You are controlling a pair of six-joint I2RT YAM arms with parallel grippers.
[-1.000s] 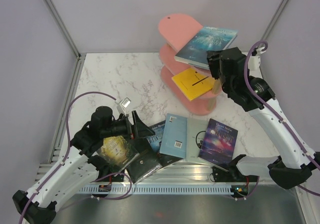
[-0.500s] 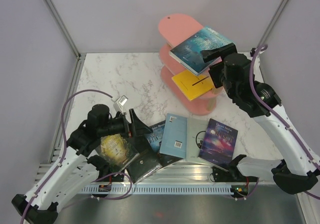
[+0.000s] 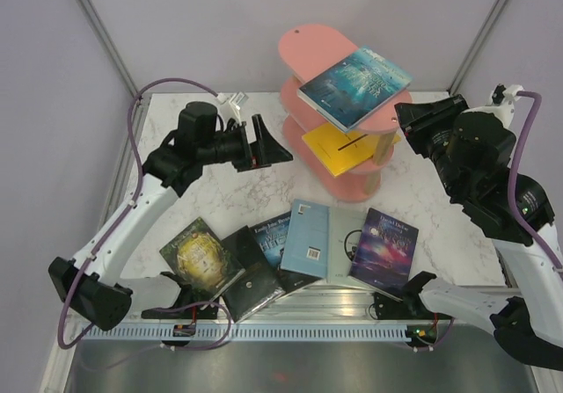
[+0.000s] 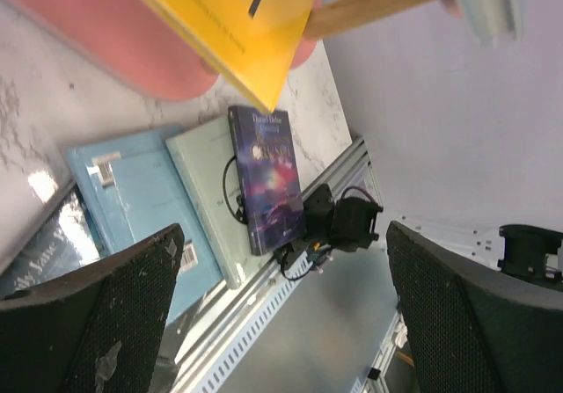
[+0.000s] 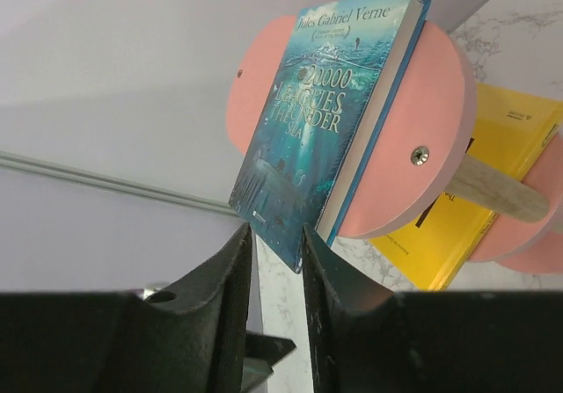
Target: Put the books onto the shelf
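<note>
We see the teal Verne book [image 3: 354, 86] lying on the pink shelf's [image 3: 310, 48] top board, yellow book [image 3: 341, 145] on mid tier; R gripper [image 5: 277, 243] off it, jaws narrow; L gripper [image 3: 274, 149] wide, nothing held; other books [image 3: 310, 242] at table front

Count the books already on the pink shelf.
2: the teal-blue book lies on the top board, the yellow book on the middle board. The bottom board is partly hidden.
</note>
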